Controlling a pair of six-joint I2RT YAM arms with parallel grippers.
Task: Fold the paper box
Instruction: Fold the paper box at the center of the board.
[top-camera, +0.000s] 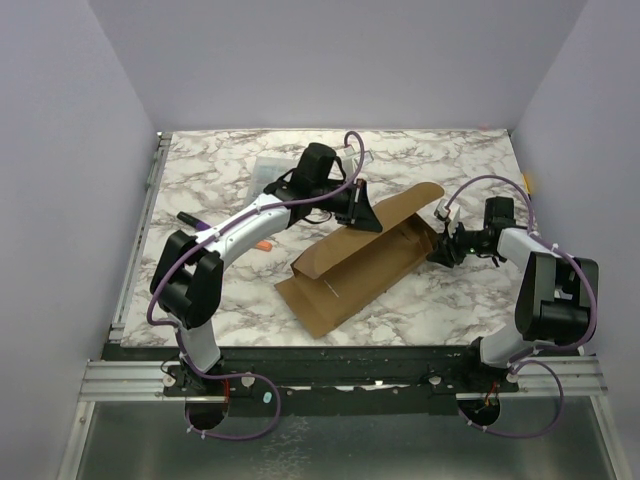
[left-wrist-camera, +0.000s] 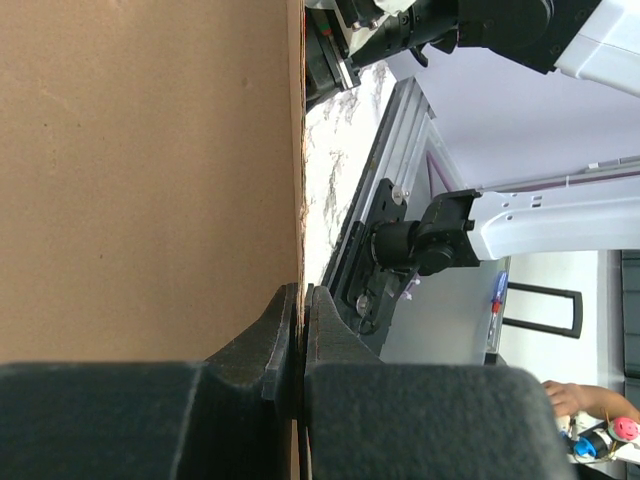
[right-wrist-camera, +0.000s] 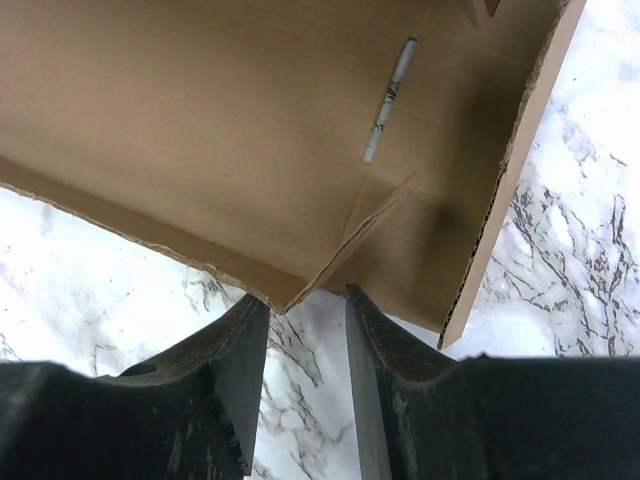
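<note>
The paper box (top-camera: 355, 268) is a brown cardboard sheet lying at mid table, its far long flap raised. My left gripper (top-camera: 366, 212) is shut on the edge of that raised flap; in the left wrist view the cardboard (left-wrist-camera: 150, 170) fills the left side and its edge runs into the closed gripper (left-wrist-camera: 302, 300). My right gripper (top-camera: 440, 250) is open at the box's right end. In the right wrist view its fingers (right-wrist-camera: 245, 340) straddle bare marble just below a corner of the box (right-wrist-camera: 250, 150), touching nothing. A slit shows in the panel.
A small clear plastic case (top-camera: 272, 166) sits at the far side behind the left arm. A small orange thing (top-camera: 263, 245) and a black thing (top-camera: 186, 217) lie at the left. A metal rail (top-camera: 140, 230) runs along the table's left edge.
</note>
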